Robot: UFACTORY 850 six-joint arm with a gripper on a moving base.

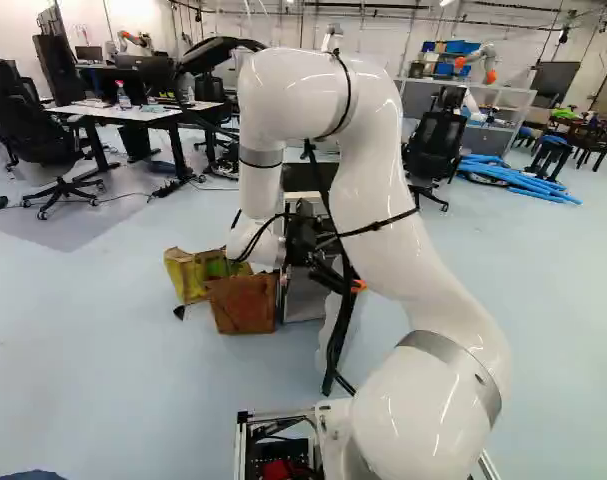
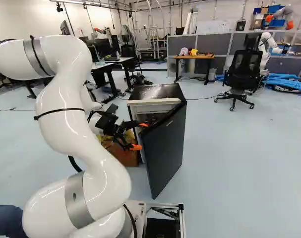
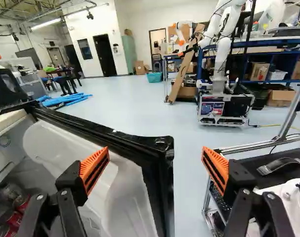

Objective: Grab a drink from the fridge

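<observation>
Gripper (image 2: pixel 142 136) spread super wide, open fridge door (image 2: pixel 166 146) between its fingers, red cans (image 3: pixel 14 220) on the door's inner side.

Floor (image 2: pixel 229 163): pale blue-grey, glossy, spreading ahead of my base. On it, near middle, the dark-topped fridge (image 2: pixel 157 92), its black door (image 2: pixel 165 144) open toward me. Fridge carries red cans (image 3: pixel 14 219) low inside, partly hidden in my wrist view; count unclear. Just left of the fridge, on the floor, a brown box (image 1: pixel 241 304); close by, farther left, a yellow-green box (image 1: pixel 186 272). I cannot tell whether the two touch. Far right: black wheeled chair (image 2: pixel 243 74), blue tubes (image 1: pixel 513 178) in a loose heap beyond. Far left: second wheeled chair (image 1: pixel 23 130) beside a white-topped desk (image 1: pixel 108 110).
</observation>
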